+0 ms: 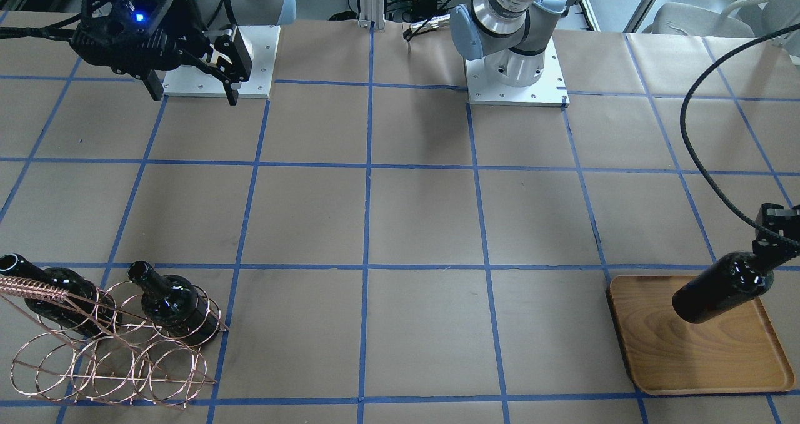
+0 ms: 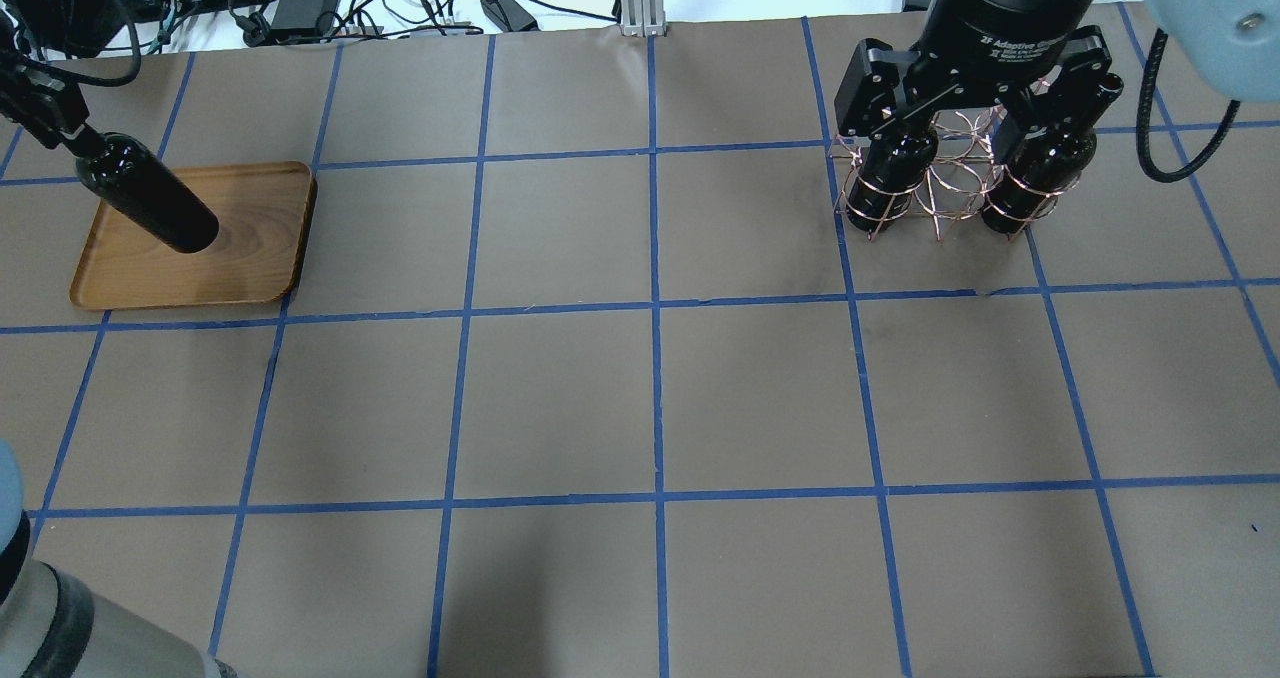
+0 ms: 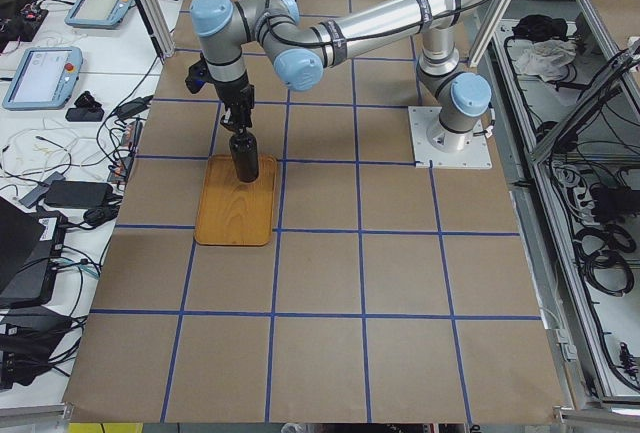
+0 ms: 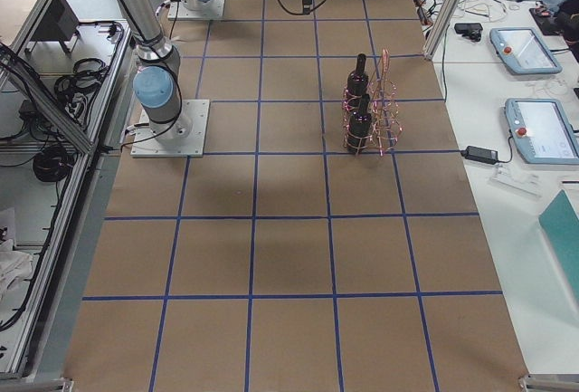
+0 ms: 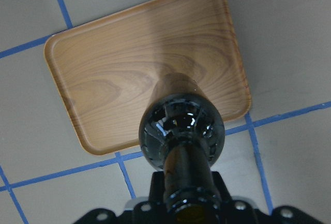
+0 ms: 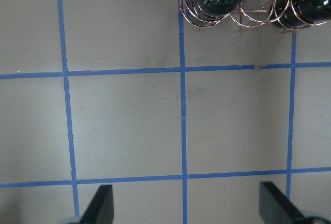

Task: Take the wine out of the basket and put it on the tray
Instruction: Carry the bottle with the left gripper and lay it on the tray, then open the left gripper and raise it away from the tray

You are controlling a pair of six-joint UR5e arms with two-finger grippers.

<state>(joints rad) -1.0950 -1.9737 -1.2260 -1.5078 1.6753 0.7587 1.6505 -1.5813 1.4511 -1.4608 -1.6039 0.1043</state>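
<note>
My left gripper [image 1: 774, 244] is shut on the neck of a glossy black wine bottle [image 1: 719, 289] and holds it upright over the wooden tray [image 1: 687, 361]. I cannot tell whether its base touches the tray. The left wrist view looks down the bottle [image 5: 181, 131] onto the tray [image 5: 119, 69]. The copper wire basket [image 1: 112, 355] stands at the table's other end with two more bottles [image 1: 172, 302] [image 1: 56, 286] in its rings. My right gripper [image 2: 975, 108] is open and empty, raised high on the near side of the basket [image 2: 940, 183].
Brown paper with a blue tape grid covers the table [image 2: 650, 398]. The two arm bases [image 1: 515, 74] [image 1: 219, 67] stand at the robot's edge. A black cable [image 1: 694, 136] loops above the tray's side. Tablets and cables [image 3: 60, 73] lie beyond the far edge.
</note>
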